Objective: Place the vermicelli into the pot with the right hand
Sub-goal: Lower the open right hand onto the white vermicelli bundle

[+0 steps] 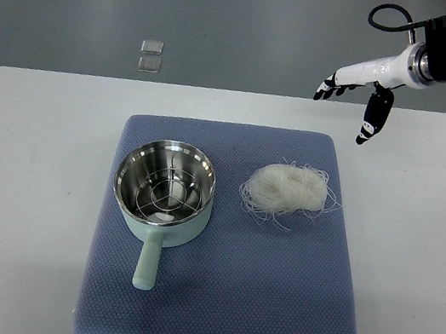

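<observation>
White tabletop (30, 185) under a grey floor backdrop carries a blue-grey mat (283, 316), and on the mat's left half sits a pale green pot (164, 193) with a steel lining, a wire rack inside, and its handle pointing toward 6 o'clock. At about 3 o'clock from the pot, near it but apart, lies the vermicelli (288, 189), a loose white nest with stray strands. Up at 1 o'clock from the vermicelli, well apart, the right hand (364, 101) hovers over the table's far edge with fingers spread and relaxed, holding nothing.
</observation>
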Robot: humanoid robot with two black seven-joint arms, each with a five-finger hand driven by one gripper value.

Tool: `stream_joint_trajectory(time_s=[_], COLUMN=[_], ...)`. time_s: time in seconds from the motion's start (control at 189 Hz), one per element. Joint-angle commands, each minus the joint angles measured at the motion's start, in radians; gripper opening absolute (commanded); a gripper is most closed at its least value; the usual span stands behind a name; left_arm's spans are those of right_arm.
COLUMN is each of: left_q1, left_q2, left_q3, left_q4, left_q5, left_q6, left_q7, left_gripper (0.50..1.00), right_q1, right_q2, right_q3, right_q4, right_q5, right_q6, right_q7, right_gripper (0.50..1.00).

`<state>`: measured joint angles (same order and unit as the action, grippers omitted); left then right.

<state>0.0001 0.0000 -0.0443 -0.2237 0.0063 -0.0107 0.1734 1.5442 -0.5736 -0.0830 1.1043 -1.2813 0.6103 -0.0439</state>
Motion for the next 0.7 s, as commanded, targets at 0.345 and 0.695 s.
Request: stream_joint_trajectory(time_s=[0.345,0.695], left_q1=[-0.002,-0.002], left_q2=[0.0,0.0], left_q3=[0.001,0.001], left_q4=[0.009,0.0], left_q5=[0.0,0.001], left_q6=[0.0,0.0], left_q7=[0.0,0.001], left_gripper=[1.0,1.0], right_q1=[-0.072,-0.25], right_q2=[0.028,0.109], right_q3=[0.017,0.127], right_q4=[0.003,-0.021], right_q5=[0.054,0.056], right_q6=[-0.017,-0.087], right_q7=[-0.03,-0.031], right_gripper=[0.924,0.921])
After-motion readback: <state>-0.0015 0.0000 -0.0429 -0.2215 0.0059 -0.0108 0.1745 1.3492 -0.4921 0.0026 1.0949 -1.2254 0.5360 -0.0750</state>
